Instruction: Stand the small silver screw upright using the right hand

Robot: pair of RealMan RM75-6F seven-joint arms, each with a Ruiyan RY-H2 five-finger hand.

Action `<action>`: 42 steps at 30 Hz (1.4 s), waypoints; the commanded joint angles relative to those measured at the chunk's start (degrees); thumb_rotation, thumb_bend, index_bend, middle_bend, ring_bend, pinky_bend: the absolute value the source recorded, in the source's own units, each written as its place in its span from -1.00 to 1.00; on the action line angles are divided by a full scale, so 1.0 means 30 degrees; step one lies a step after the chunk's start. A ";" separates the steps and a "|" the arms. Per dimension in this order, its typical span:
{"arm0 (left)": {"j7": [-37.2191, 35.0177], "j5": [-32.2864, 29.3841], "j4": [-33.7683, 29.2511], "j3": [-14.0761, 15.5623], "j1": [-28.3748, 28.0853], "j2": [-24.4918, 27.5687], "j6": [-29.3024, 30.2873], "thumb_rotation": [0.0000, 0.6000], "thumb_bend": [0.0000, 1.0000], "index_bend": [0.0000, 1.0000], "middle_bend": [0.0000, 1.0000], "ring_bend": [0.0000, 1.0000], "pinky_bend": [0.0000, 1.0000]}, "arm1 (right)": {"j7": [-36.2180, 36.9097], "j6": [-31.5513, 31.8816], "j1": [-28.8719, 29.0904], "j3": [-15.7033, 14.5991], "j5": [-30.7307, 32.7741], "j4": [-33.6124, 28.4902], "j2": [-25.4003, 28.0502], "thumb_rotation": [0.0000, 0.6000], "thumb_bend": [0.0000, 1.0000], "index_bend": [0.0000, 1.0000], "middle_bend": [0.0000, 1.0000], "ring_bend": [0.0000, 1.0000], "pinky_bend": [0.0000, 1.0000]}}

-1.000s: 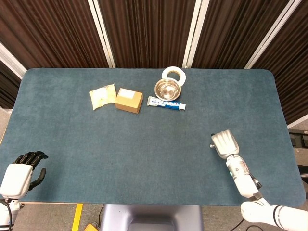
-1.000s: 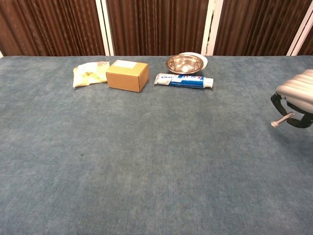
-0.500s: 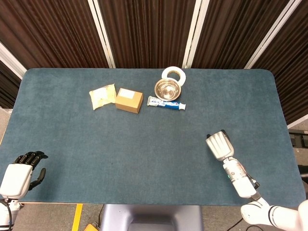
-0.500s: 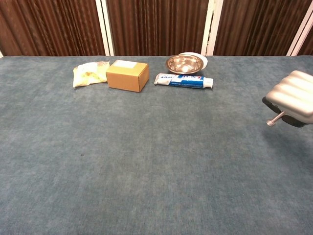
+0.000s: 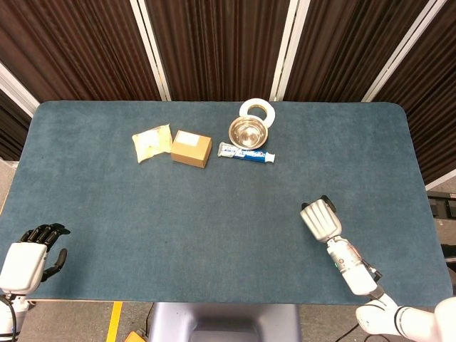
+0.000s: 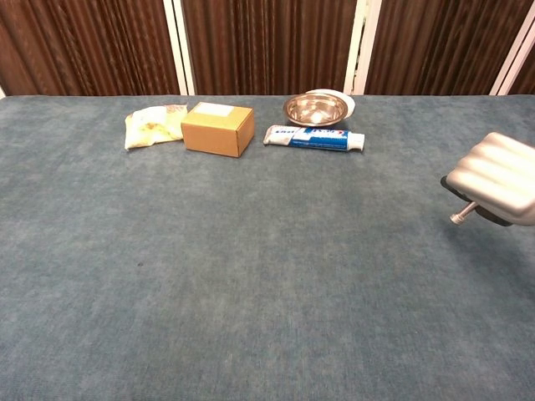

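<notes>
My right hand (image 5: 320, 219) hovers over the right part of the blue table, its fingers curled in. In the chest view that right hand (image 6: 495, 177) holds the small silver screw (image 6: 462, 214), which sticks out beneath the fingers, tilted with its head down to the left, above the cloth. The head view hides the screw under the hand. My left hand (image 5: 28, 258) hovers over the table's near left corner, fingers curled, holding nothing.
At the back of the table lie a yellow packet (image 5: 152, 142), a cardboard box (image 5: 191, 148), a toothpaste tube (image 5: 246, 153), a steel bowl (image 5: 248, 132) and a white tape roll (image 5: 257, 110) behind it.
My right hand has moved leftward and a little toward the table's middle, carrying the screw. The screw's tilt has steepened slightly. The left hand has stayed still.
</notes>
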 commanded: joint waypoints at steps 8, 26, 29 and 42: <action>0.0019 -0.0012 -0.0004 0.0002 -0.0012 -0.0003 -0.0038 1.00 -0.10 -0.29 -0.40 -0.44 -0.24 | -0.0279 -0.0508 -0.0054 0.0253 0.0009 -0.0040 -0.0009 1.00 -0.05 0.56 0.91 0.93 0.71; -0.0040 0.0018 0.0013 -0.0016 0.0000 0.0016 0.0030 1.00 -0.10 -0.29 -0.40 -0.44 -0.24 | -0.0149 -0.1092 -0.0177 0.0616 0.0138 -0.0148 -0.0225 1.00 -0.05 0.27 0.91 0.93 0.71; -0.0026 0.0044 0.0012 -0.0007 0.0002 0.0012 0.0043 1.00 -0.10 -0.29 -0.40 -0.44 -0.24 | -0.0041 -0.1160 -0.0215 0.0651 0.0160 -0.0149 -0.0213 1.00 -0.05 0.17 0.91 0.93 0.71; 0.0008 0.0045 0.0030 0.0002 -0.0005 -0.0003 0.0016 1.00 -0.10 -0.30 -0.40 -0.44 -0.24 | 0.0302 -0.1268 -0.0444 0.0809 0.0350 -0.0607 0.0026 1.00 -0.08 -0.11 0.91 0.93 0.71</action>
